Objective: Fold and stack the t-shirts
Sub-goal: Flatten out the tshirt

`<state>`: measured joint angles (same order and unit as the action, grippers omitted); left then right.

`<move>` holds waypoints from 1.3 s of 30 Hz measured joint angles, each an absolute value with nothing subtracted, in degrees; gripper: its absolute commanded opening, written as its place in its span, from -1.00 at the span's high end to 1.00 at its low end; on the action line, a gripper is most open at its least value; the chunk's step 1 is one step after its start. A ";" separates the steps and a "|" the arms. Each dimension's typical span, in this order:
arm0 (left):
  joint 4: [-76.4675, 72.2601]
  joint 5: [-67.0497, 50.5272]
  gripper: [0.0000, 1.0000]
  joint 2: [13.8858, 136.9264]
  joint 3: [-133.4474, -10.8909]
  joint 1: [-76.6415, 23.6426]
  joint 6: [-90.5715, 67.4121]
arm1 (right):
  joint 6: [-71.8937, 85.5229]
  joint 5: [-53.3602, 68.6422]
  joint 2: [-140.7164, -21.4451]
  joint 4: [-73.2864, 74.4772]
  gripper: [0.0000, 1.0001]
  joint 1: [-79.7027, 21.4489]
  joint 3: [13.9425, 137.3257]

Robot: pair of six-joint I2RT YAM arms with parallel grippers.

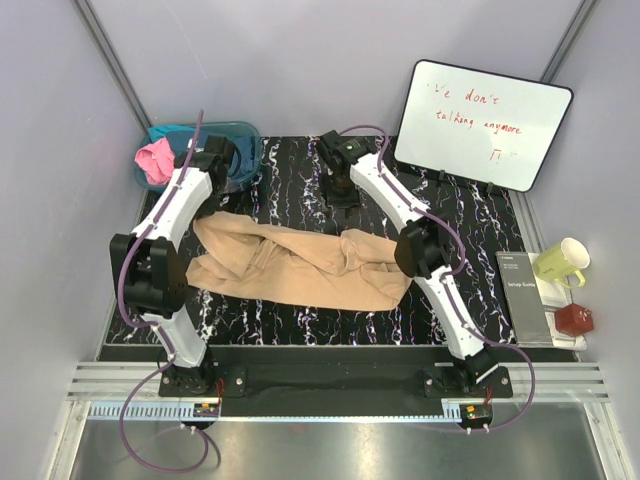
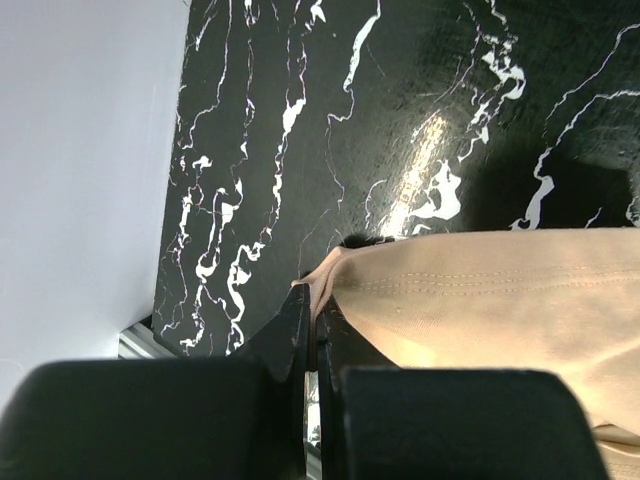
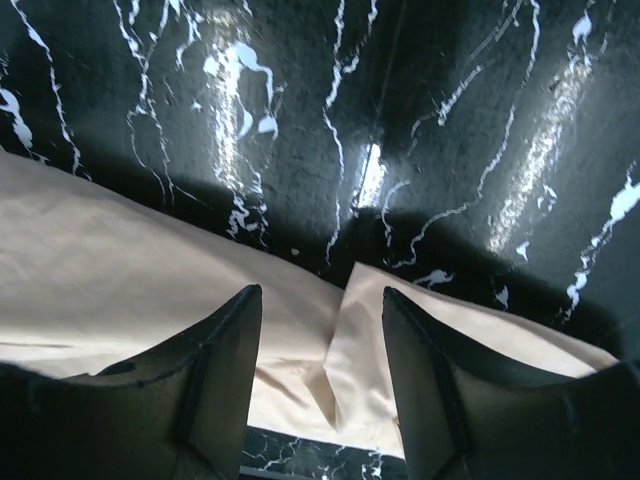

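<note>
The tan t-shirt (image 1: 300, 265) lies crumpled across the middle of the black marble table. My left gripper (image 2: 313, 305) is shut on an edge of the tan shirt (image 2: 480, 300), which stretches off to the right. In the top view my left arm covers the shirt's far left corner. My right gripper (image 3: 320, 320) is open and empty above a fold of the tan shirt (image 3: 120, 290); in the top view it (image 1: 345, 198) hangs over the shirt's far edge. A pink shirt (image 1: 155, 160) and some dark teal-blue cloth (image 1: 168, 132) lie in the teal tub (image 1: 245, 135).
The see-through tub stands at the far left corner. A whiteboard (image 1: 485, 120) leans at the far right. A grey booklet (image 1: 522, 295), a yellow-green mug (image 1: 562, 262) and a small red object (image 1: 574, 320) sit at the right edge.
</note>
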<state>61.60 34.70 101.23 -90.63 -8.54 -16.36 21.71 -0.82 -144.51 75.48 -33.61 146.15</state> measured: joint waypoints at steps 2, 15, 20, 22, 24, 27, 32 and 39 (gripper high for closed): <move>61.63 34.70 1.00 101.23 -90.35 -8.54 -16.36 | 21.74 -0.36 -145.73 75.42 -0.16 -33.65 147.70; 61.63 34.70 1.00 101.23 -90.28 -8.54 -16.36 | 21.39 -2.44 -146.08 76.36 -0.05 -36.16 137.05; 61.60 34.68 1.00 101.23 -90.21 -8.54 -16.38 | 20.86 -5.28 -144.79 76.34 1.00 -36.75 133.73; 61.60 34.68 1.00 101.23 -90.08 -8.54 -16.38 | 21.17 -6.66 -144.07 76.42 1.00 -36.77 133.25; 61.60 34.68 1.00 101.23 -89.84 -8.54 -16.38 | 21.28 -7.99 -143.26 76.38 1.00 -36.77 133.10; 61.63 34.68 1.00 101.23 -89.41 -8.54 -16.40 | 21.28 -10.15 -141.78 76.42 1.00 -36.77 133.03; 61.58 34.70 1.00 101.23 -89.38 -8.54 -16.43 | 21.54 -14.70 -137.73 76.44 1.00 -36.77 133.01; 61.58 34.72 1.00 101.08 -89.43 -8.54 -16.78 | 23.03 -24.29 -127.17 76.60 1.00 -36.75 131.79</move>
<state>61.58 34.72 101.08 -89.43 -8.54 -16.78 23.03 -24.29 -127.17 76.60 -36.75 131.79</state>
